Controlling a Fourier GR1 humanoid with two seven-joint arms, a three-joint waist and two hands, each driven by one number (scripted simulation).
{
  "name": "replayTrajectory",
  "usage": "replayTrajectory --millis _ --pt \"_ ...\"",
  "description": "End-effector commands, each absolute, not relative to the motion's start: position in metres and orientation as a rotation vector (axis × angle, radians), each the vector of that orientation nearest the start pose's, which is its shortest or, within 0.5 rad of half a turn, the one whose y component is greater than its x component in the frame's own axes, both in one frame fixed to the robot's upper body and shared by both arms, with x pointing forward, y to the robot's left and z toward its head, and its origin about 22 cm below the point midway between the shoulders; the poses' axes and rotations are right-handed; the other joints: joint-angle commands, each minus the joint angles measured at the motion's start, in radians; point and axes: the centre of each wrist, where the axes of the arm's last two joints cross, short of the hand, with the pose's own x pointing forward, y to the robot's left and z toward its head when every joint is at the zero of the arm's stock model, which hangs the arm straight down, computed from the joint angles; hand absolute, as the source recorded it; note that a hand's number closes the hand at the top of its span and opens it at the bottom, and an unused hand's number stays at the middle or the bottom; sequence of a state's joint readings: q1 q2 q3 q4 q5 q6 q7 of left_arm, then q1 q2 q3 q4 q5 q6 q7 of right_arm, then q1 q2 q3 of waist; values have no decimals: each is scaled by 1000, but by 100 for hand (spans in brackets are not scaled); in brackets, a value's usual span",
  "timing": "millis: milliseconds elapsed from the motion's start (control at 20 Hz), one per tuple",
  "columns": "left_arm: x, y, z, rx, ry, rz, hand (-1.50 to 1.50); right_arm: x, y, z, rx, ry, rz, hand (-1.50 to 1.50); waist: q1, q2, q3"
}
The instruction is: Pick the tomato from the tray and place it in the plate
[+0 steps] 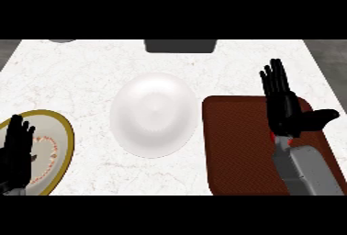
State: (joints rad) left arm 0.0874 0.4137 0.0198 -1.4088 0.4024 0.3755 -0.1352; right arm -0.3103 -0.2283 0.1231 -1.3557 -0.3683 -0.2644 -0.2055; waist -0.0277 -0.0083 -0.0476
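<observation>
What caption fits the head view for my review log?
Right robot hand open above the brown tray, a red bit showing under it; white plate centre; left robot hand resting over the gold-rimmed plate.

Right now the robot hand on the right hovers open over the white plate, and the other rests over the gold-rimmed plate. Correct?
Not quite. In the head view the right robot hand is open over the brown tray, not the white plate. The left robot hand does lie over the gold-rimmed plate.
</observation>
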Motion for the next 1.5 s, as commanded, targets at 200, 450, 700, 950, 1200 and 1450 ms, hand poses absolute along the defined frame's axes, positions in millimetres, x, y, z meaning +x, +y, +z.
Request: replayTrajectory --millis 200,450,700,950,1200,1450 --pt "256 315 19 362 -1606 -58 0 347 -266 70 -386 -1690 -541 -150 -16 18 46" --pt "268 291 29 246 -1600 -171 0 318 -319 5 -957 -1431 -3 150 -9 32 38" --pt "288 263 35 223 -1561 -216 0 326 -234 -24 -945 -1386 -205 -150 24 10 47" --pt "291 245 37 223 -1550 -205 0 324 -252 -25 -1178 -1331 -65 -150 15 2 44" --pt "288 258 31 245 -1553 -193 0 317 -260 7 -1244 -1302 7 -150 -9 -8 41" --pt "290 273 32 265 -1535 -193 0 316 -278 27 -1193 -942 192 -150 -17 -12 38"
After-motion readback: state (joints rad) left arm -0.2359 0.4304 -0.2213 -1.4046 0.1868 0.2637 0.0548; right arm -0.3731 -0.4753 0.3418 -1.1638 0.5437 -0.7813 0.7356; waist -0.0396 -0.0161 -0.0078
